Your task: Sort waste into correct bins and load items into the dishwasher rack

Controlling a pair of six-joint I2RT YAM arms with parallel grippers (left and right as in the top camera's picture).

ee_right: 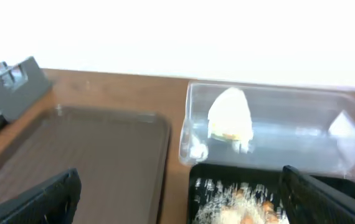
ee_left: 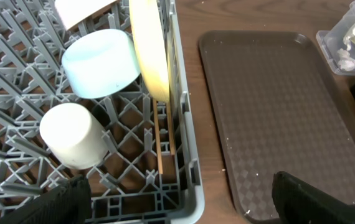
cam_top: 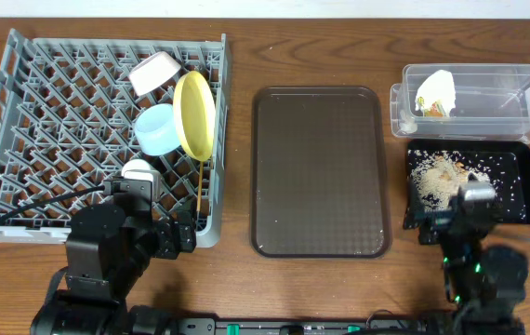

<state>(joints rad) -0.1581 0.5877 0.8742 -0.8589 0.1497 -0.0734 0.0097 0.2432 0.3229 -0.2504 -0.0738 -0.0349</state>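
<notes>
Plate [cam_top: 193, 113] leans on edge in the rack [cam_top: 23, 140]; napkin [cam_top: 437, 93] in the clear tub [cam_top: 516, 79], crumbs [cam_top: 437, 181] in the black tray [cam_top: 525, 181]. Your left claw [ee_left: 190, 202] and right claw [ee_right: 184, 202] gape wide, empty; careless swinging could topple that plate.

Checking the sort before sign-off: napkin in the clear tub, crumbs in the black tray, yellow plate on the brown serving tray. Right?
One slip: the yellow plate stands on edge in the grey rack, not on the brown serving tray; the overhead view shows it. The napkin in the clear tub and crumbs in the black tray are right.
</notes>
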